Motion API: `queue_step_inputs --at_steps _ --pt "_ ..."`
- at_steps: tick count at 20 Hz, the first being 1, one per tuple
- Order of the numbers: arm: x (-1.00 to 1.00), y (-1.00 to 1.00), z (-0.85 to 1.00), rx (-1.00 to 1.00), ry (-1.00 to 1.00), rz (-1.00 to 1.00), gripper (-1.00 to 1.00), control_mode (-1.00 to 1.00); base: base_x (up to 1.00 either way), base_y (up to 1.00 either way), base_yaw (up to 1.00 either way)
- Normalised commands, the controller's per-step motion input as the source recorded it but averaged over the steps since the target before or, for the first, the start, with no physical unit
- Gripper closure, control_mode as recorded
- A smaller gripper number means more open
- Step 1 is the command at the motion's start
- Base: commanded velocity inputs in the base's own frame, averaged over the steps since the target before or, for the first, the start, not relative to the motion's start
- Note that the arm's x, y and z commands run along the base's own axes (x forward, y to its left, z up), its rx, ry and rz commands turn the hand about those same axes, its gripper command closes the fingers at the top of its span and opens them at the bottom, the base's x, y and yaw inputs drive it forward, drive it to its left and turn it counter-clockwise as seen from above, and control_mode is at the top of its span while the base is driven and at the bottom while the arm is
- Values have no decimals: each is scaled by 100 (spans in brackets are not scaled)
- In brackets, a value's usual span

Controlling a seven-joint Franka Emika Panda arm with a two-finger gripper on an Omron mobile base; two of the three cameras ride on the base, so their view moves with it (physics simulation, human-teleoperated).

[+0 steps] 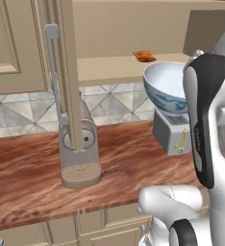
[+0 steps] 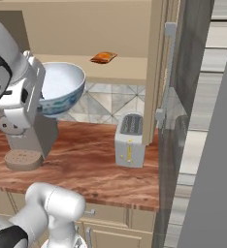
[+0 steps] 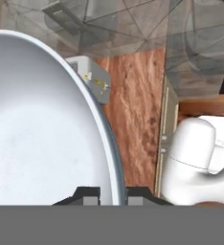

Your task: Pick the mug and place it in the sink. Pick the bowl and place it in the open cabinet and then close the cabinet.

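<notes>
A: Where does the bowl (image 1: pixel 166 86) sit at this moment?

B: It is up in the air, lifted well clear of the bench (image 1: pixel 32 178), off to the coffee machine's side of the toaster (image 1: pixel 173 134). The hand (image 3: pixel 113 194) pinches its rim: in the hand view, 1 dark fingertip sits inside the white wall and 1 outside, pressed close with the rim between them.

A: And the target?

B: The open cabinet (image 2: pixel 120 36). Its shelf lies above and behind the toaster, with a small orange item (image 2: pixel 104 57) resting on it. The open door (image 1: pixel 68 72), with its long silver handle (image 1: pixel 53 72), hangs to the left of the toaster in the left base view, in front of the coffee machine (image 1: pixel 80 153).

A: So what makes this step go well?

B: I judge that 3 things matter. First, height: the bowl's foot should pass over the shelf's front edge, so raise it before moving in. Second, level: a rim pinch on a big bowl lets it swing, so move slowly and keep the rim flat. Third, placement: set it down beside the orange item, not on it, and far enough back that the door can shut afterwards.

A: Any risk from the door?

B: Probably little for the bowl, since it stands well off from the toaster's side. The arm's elbow is the likelier thing to brush it.

A: And the release?

B: Spread the fingers only once the foot rests on the shelf.
</notes>
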Motion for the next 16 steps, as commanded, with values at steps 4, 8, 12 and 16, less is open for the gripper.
queue_step_inputs --at_steps 4,8,12,16 --pt "32 0 12 0 -11 0 100 -100 0 0 0" --pt "34 2 17 0 -6 0 100 -100 0 0 0" --pt "33 10 10 0 -4 1 100 -100 0 0 0" --pt "36 24 4 0 -2 2 100 -100 0 0 0"
